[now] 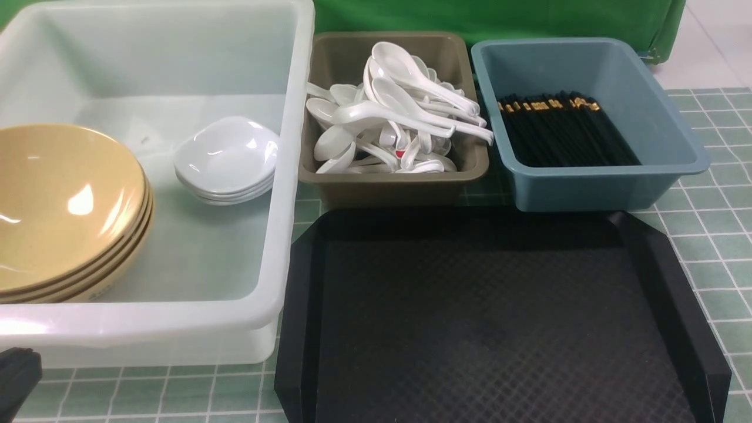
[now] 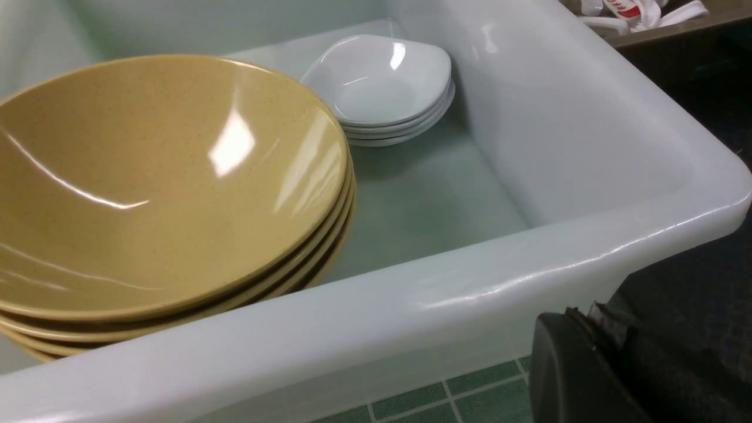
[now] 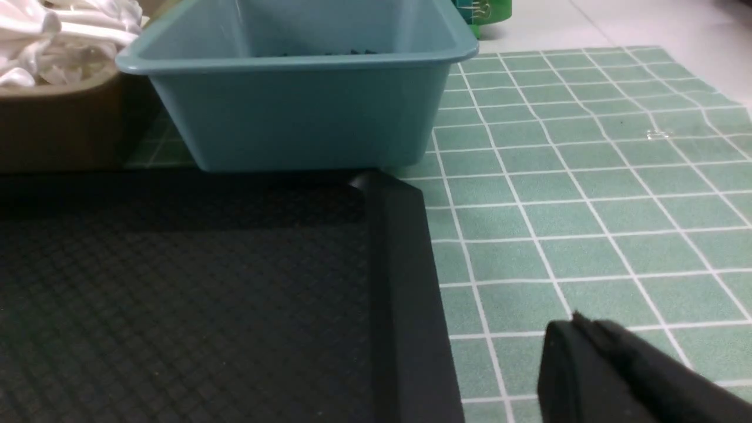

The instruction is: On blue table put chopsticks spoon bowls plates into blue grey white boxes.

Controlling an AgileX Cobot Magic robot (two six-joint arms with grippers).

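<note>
The white box [image 1: 282, 176] [image 2: 529, 276] holds a stack of yellow bowls [image 1: 59, 205] [image 2: 158, 188] and a stack of white plates [image 1: 226, 155] [image 2: 382, 88]. White spoons [image 1: 399, 117] fill the grey box [image 1: 393, 182]. Black chopsticks [image 1: 564, 132] lie in the blue box [image 1: 611, 188] [image 3: 294, 117]. My left gripper [image 2: 581, 317] [image 1: 17, 370] is shut and empty, held above the table by the white box's near side. My right gripper [image 3: 578, 323] is shut and empty over the blue table [image 3: 587, 194], beside the tray; it is out of the front view.
A flat black textured tray [image 1: 499, 317] [image 3: 176, 294] lies bare in front of the grey and blue boxes. A green cloth [image 1: 499, 17] hangs behind the boxes. The tiled table [image 1: 717, 247] runs on to the right of the tray.
</note>
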